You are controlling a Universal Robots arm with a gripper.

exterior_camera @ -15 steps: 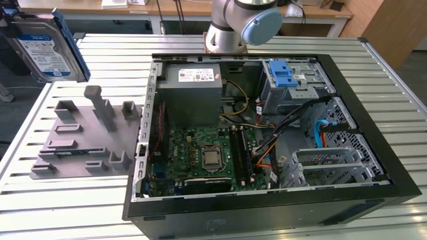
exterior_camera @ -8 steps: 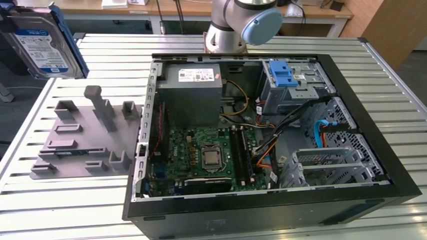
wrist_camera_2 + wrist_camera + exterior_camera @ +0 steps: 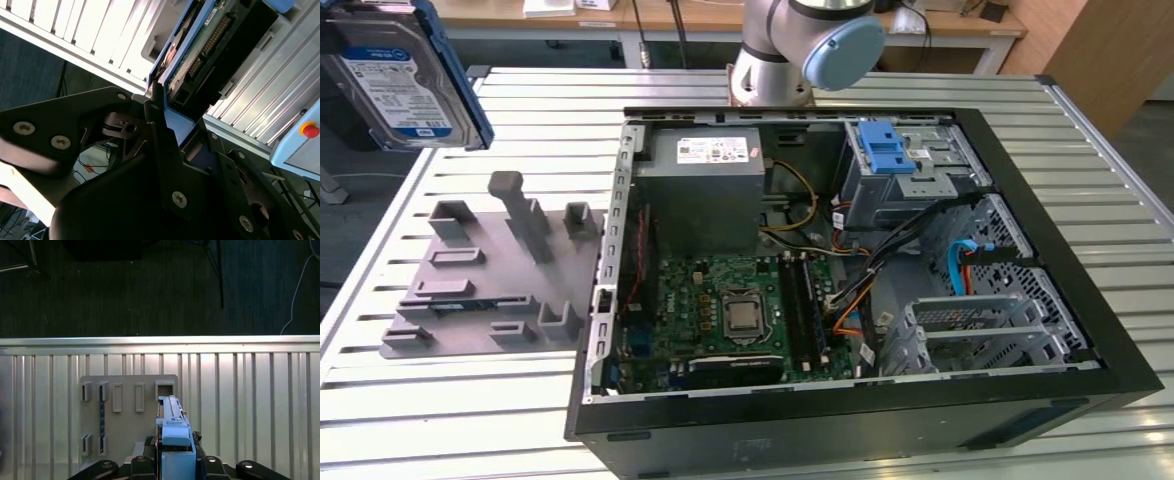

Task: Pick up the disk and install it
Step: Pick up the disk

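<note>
Exterior view: the disk (image 3: 398, 75), a flat silver box with a white-and-blue label in a blue plastic frame, hangs high at the exterior view's left, above the ribbed metal tabletop (image 3: 454, 420). Under it lies a grey holder (image 3: 487, 270) with slots, beside the open black computer case (image 3: 854, 410) with its green board (image 3: 720, 300). The first wrist view shows the disk (image 3: 171, 412) thin, edge-on. There the black gripper (image 3: 175, 440) is squeezed tight on the blue frame, over the holder (image 3: 127, 415).

No print legible: disk (image 3: 398, 85) label, power supply (image 3: 707, 200) sticker both unreadable.
</note>
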